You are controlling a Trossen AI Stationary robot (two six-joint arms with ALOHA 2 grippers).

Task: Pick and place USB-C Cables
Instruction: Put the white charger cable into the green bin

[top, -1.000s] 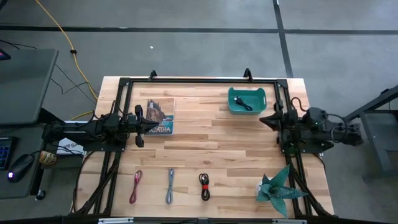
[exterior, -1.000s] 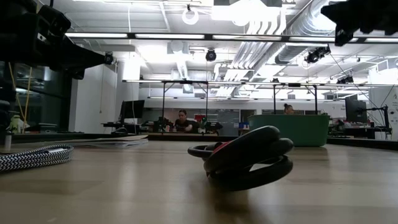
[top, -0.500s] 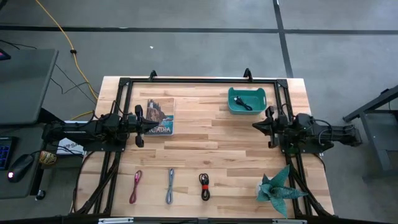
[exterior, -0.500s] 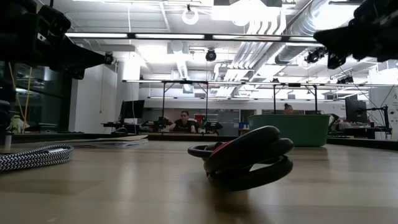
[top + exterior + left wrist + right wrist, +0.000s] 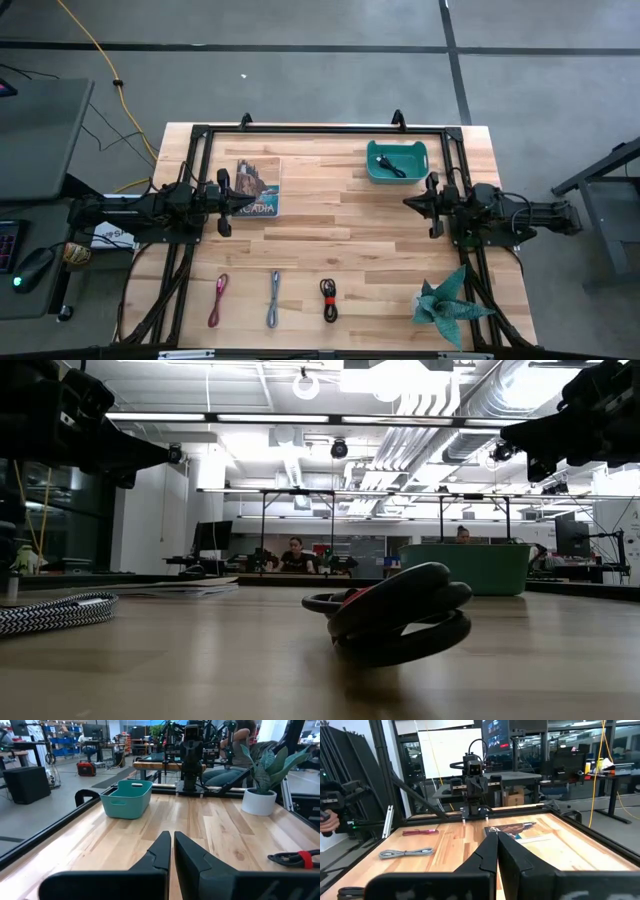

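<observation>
Three cables lie in a row near the table's near edge: the magenta-pink cable (image 5: pixel 218 300), the light blue-grey cable (image 5: pixel 274 298) and the red-and-black cable (image 5: pixel 329 299), which looms large in the low view (image 5: pixel 395 615). The black cable (image 5: pixel 392 167) lies inside the teal bin (image 5: pixel 420 160). My left gripper (image 5: pixel 240 200) hovers shut (image 5: pixel 171 837) over the picture card's edge. My right gripper (image 5: pixel 408 202) hovers shut (image 5: pixel 497 836) just nearer than the bin, well above the wood. Neither touches anything.
A picture card (image 5: pixel 258 187) lies flat on the left part of the table. A potted spiky plant (image 5: pixel 447 300) stands at the near right corner. A black frame (image 5: pixel 300 129) runs along the table's edges. Bare wood spans the middle (image 5: pixel 340 230).
My right gripper has moved toward the table's left, out over the wood from the right edge, and has come down somewhat; it stays shut. The left arm and all cables have kept still.
</observation>
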